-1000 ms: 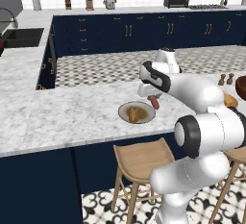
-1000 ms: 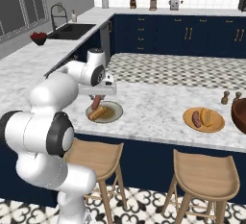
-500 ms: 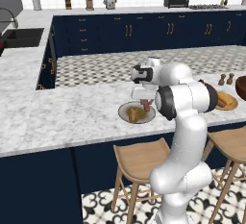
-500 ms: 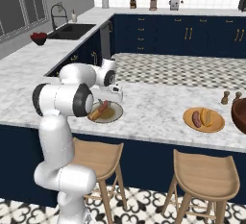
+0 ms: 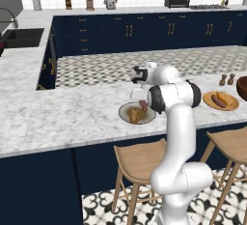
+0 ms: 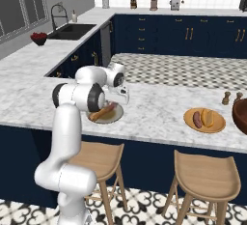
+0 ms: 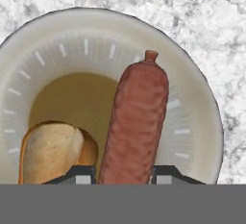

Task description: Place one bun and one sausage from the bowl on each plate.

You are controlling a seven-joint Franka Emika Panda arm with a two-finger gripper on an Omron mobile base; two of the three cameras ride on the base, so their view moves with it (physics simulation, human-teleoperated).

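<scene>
My gripper [image 7: 122, 172] is shut on a reddish-brown sausage [image 7: 134, 122], which hangs just over the grey plate [image 7: 192, 74] with the brownish centre. A bun [image 7: 53, 153] lies on that plate to the sausage's left. From the base views, the gripper [image 5: 143, 101] holds the sausage [image 5: 143, 106] low over the grey plate [image 5: 124, 109] near the counter's front edge. The sausage [image 6: 108, 108] slants across the grey plate [image 6: 117, 118]. Far right, the orange plate [image 5: 207, 99] carries a bun and a sausage. The dark bowl [image 5: 242, 88] sits at the frame's edge.
Two small mills [image 5: 226, 79] stand behind the orange plate [image 6: 219, 125]. The bowl [image 6: 240, 115] lies right of it. Wooden stools [image 6: 205, 175] stand under the counter's front edge. A sink [image 6: 72, 30] is set in the far left counter.
The arm has swung upright, its elbow moving in over the counter. The hand has come down slightly left with the sausage, closer to the grey plate.
</scene>
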